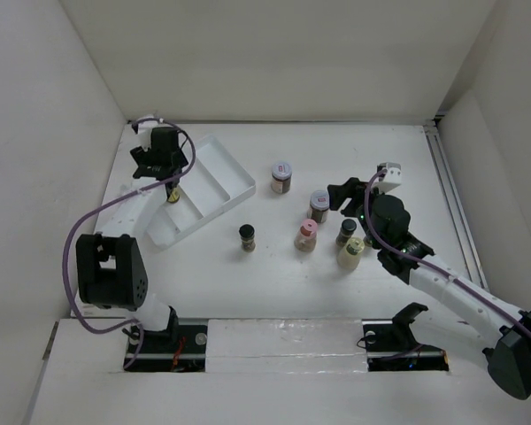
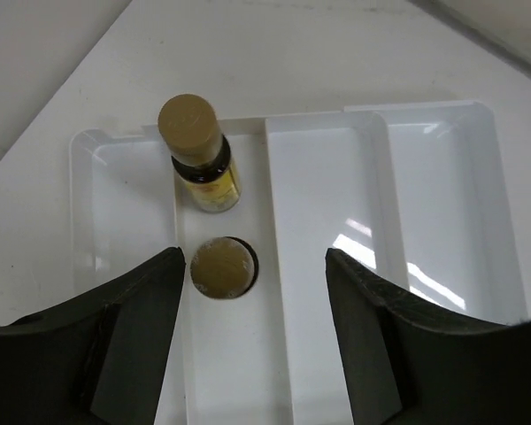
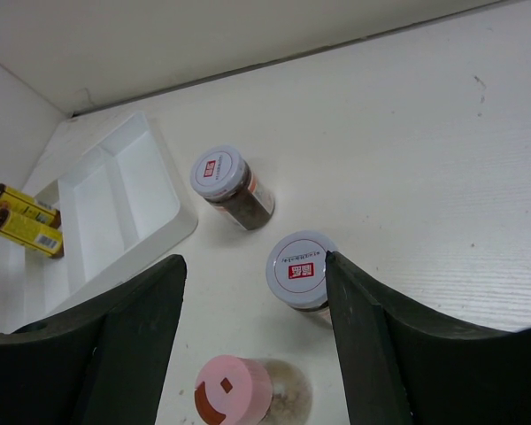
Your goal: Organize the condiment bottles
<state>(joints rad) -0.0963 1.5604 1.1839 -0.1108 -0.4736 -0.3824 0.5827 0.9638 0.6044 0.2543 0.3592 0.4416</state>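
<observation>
Bottles: 2 slim, perhaps glass

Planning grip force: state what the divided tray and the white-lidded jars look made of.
Divided tray: probably moulded plastic, glossy white; light glints on its floor. White-lidded jars: clear bodies, glass or plastic, contents show through; lids smooth, red-printed, material unclear.

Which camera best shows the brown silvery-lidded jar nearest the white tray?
The right wrist view: the brown silvery-lidded jar sits close, lid print and side clear. Top external shows it small; left wrist misses it.
</observation>
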